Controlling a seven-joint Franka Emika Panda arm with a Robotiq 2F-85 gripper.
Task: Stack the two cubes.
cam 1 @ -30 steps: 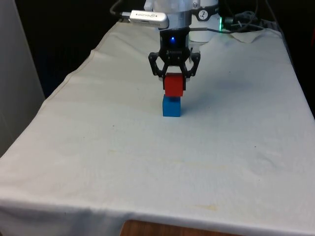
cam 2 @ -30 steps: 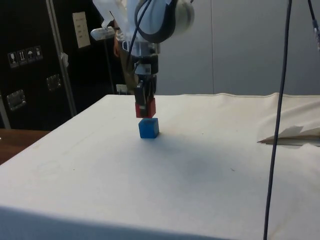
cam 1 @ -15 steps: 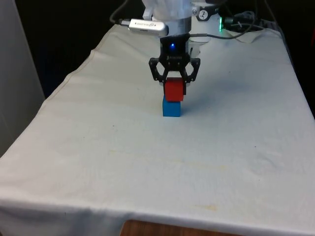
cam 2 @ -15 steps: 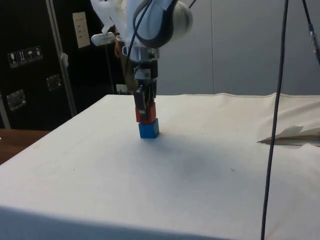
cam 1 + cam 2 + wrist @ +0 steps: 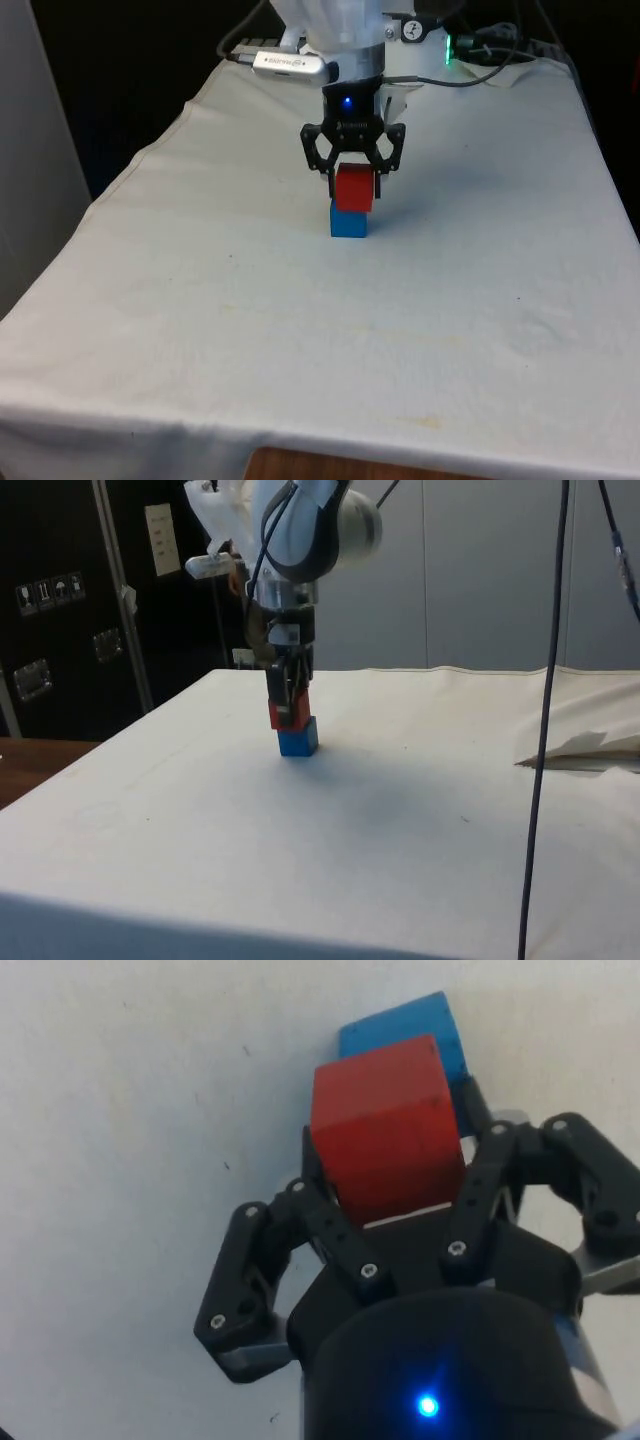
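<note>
Placement is the step in hand: the black two-finger gripper (image 5: 353, 189) has its fingers clamped on the small red cube (image 5: 354, 188), seated on the small blue cube (image 5: 349, 222) mid-counter, so next comes letting go, then a straight lift.

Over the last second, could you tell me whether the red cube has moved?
Yes. The red cube has come down onto the blue cube, closing the gap between them.

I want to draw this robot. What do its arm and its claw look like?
The arm is white, round and smooth, with rounded joints. Black cables loop around its upper part. The gripper is black, with two thin fingers built from jointed bars dotted with small silver screws, on a rounded black base.
</note>
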